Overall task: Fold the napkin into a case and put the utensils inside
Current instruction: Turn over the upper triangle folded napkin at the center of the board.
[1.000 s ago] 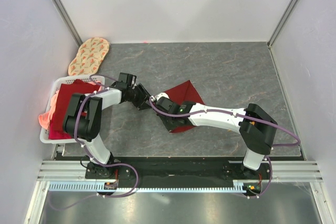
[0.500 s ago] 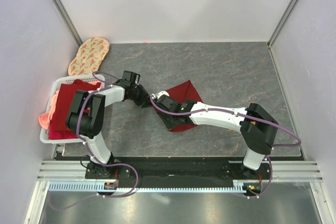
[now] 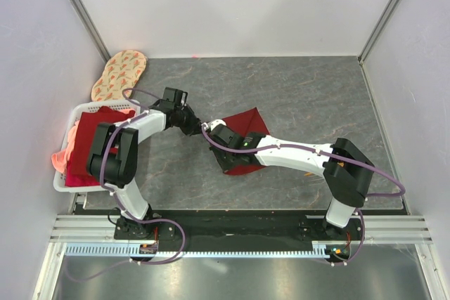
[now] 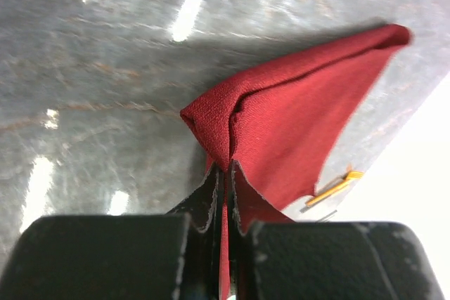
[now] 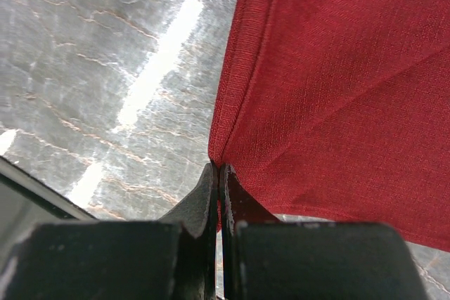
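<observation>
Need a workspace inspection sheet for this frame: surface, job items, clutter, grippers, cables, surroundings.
Surface: grey marbled table, glare patches in the wrist views.
Job's things: napkin, dark red, partly folded, pinched at two points; slim orange-gold piece by its edge, likely a utensil.
Clutter: white basket holding red and pink cloths; oval patterned mat in the back left corner.
Grippers: left gripper shut on a napkin fold; right gripper shut on a napkin corner.
Cables: purple cables looped along both arms, no snag seen.
Surroundings: pale walls; metal rail at the near edge.
</observation>
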